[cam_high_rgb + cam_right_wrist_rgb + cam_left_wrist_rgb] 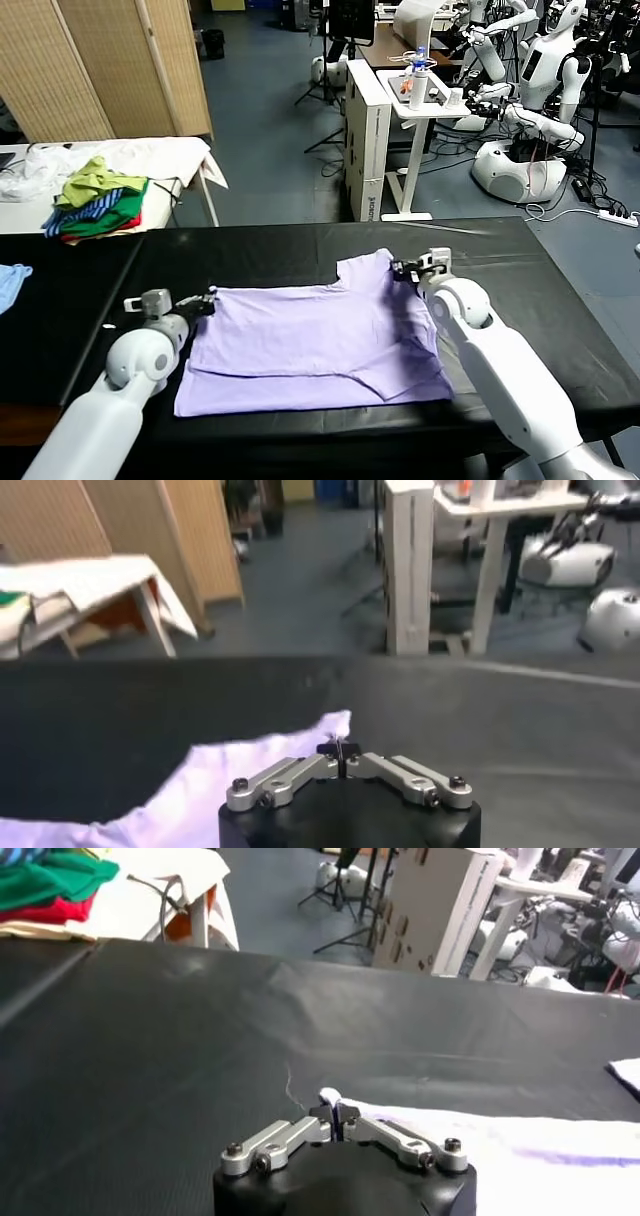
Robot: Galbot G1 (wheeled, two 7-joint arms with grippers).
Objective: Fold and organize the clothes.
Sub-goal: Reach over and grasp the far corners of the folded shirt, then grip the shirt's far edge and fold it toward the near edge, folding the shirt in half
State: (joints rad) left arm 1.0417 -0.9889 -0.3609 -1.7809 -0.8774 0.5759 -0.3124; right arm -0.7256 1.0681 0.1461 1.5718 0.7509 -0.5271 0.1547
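Both arms reach forward from the near edge of the black worktop (300, 245), forearms low and nearly level with its surface, one on each side of the lavender T-shirt (320, 345) that lies spread flat in the middle. The left claw (208, 299) sits at the shirt's far left corner, its tips drawn together and pinching that corner of fabric; the left wrist view shows the pale edge of the cloth caught between the closed tips (335, 1112) against the dark surface. The right claw (403, 270) sits at the shirt's far right corner, near the sleeve that juts toward the back of the worktop, and it too is clamped on the fabric, with a point of lavender cloth rising right at the closed tips (340, 750) in the right wrist view. The shirt's near half shows a diagonal crease and a folded layer along the hem. No print or lettering can be made out on the shirt. Well to the left, on a white table (180, 160) beyond the worktop, rests a pile of green, blue-striped and red garments (98, 200), and a small light blue cloth (12, 282) lies at the worktop's left edge.
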